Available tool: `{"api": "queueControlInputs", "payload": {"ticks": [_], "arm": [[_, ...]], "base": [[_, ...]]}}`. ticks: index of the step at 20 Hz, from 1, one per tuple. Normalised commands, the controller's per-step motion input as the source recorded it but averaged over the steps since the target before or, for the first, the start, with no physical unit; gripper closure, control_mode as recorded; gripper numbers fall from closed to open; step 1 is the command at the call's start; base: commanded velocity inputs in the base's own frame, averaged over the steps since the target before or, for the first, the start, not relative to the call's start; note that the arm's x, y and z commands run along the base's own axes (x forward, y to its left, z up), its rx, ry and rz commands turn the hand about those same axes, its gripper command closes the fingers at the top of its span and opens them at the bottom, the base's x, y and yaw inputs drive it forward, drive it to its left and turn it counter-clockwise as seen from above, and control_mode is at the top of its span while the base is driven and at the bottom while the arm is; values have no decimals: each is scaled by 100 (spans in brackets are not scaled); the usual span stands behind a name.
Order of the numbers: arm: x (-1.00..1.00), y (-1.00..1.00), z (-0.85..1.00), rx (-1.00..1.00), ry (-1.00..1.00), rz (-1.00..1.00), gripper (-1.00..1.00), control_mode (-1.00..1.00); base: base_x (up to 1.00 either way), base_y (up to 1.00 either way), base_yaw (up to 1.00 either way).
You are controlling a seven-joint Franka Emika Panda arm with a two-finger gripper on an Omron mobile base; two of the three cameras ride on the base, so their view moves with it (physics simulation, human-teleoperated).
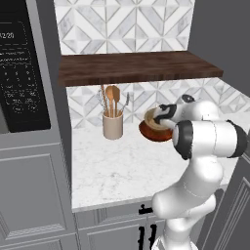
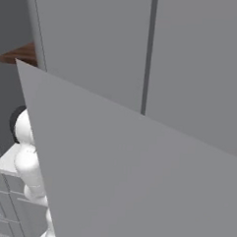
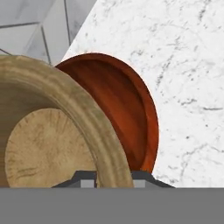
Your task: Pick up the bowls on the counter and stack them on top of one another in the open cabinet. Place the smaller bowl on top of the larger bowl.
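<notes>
The smaller bowl (image 1: 153,117), light tan wood, hangs tilted just over the larger bowl (image 1: 152,134), which rests on the counter (image 1: 112,166) below the tiled wall. My gripper (image 1: 164,118) reaches in from the right and is shut on the tan bowl's near rim. In the hand view the smaller bowl (image 3: 48,144) is turned on edge with its inside facing the camera, and its rim runs between the fingertips of my gripper (image 3: 113,180). Behind it lies the larger bowl (image 3: 124,105), glossy reddish-brown. A dark brown shelf board runs above both bowls.
A cream utensil holder (image 1: 113,124) with wooden spoons stands left of the bowls. A black microwave (image 1: 19,73) sits in the tall grey unit at far left. A grey door panel (image 2: 137,180) blocks most of the right base view; the shelf's end (image 2: 23,54) peeks out.
</notes>
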Motion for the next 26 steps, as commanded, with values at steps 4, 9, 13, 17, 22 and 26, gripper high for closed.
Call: {"api": "queueControlInputs", "payload": {"ticks": [4,9,13,17,22,26], "arm": [[56,-14,-43,0,4,-2,100,-100],[56,-3,-18,0,1,-1,-100,-100],[8,-17,25,6,1,-1,-100,-100],[-83,-56,4,6,0,0,-100,-100],[-74,-19,2,2,0,0,-100,-100],[-21,20,-4,0,3,1,-100,-100]], "base": [[0,0,0],[0,0,0],[0,0,0],[0,0,0],[0,0,0],[0,0,0]]}}
